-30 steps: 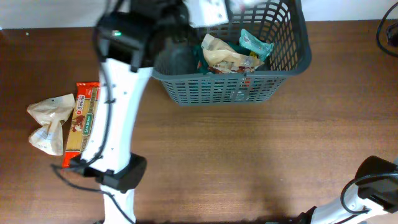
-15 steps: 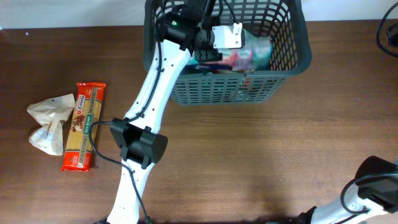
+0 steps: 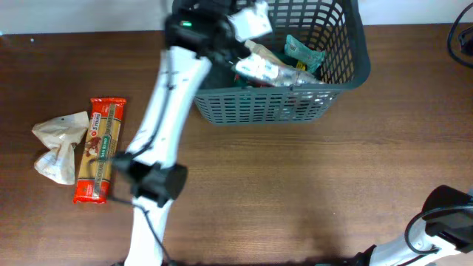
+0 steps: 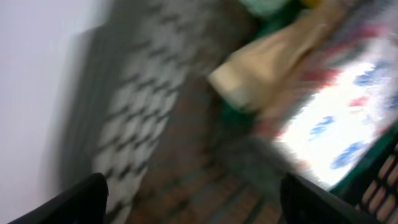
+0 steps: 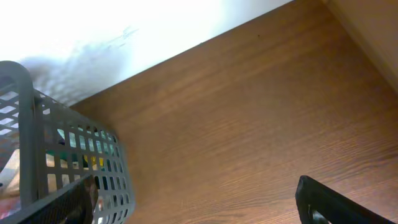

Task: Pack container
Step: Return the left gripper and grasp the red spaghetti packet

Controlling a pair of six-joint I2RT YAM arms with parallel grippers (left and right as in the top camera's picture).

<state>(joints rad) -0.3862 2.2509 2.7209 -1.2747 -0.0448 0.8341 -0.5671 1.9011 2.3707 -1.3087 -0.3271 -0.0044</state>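
The container (image 3: 295, 103), a dark grey lattice basket, stands at the back of the table. It holds a silvery white printed packet (image 3: 266, 70), a beige packet (image 3: 259, 50) and a teal packet (image 3: 303, 52). My left gripper (image 3: 244, 41) hovers over the basket's left part, open and empty. The blurred left wrist view shows its gripper (image 4: 193, 205) with jaws wide apart above the basket floor (image 4: 186, 162), the white packet (image 4: 336, 124) and the beige packet (image 4: 280, 68) to the right. My right gripper (image 5: 205, 205) is open over bare table, beside the basket's corner (image 5: 74, 155).
A red and orange pasta packet (image 3: 100, 148) and a crumpled beige paper bag (image 3: 59, 144) lie at the table's left. The right arm's base (image 3: 443, 222) sits at the front right corner. A dark cable (image 3: 462, 37) runs at the back right.
The left gripper has opened and let go of the white packet, which now lies in the basket. The left arm has pulled back toward the basket's left side. The right arm stayed still.
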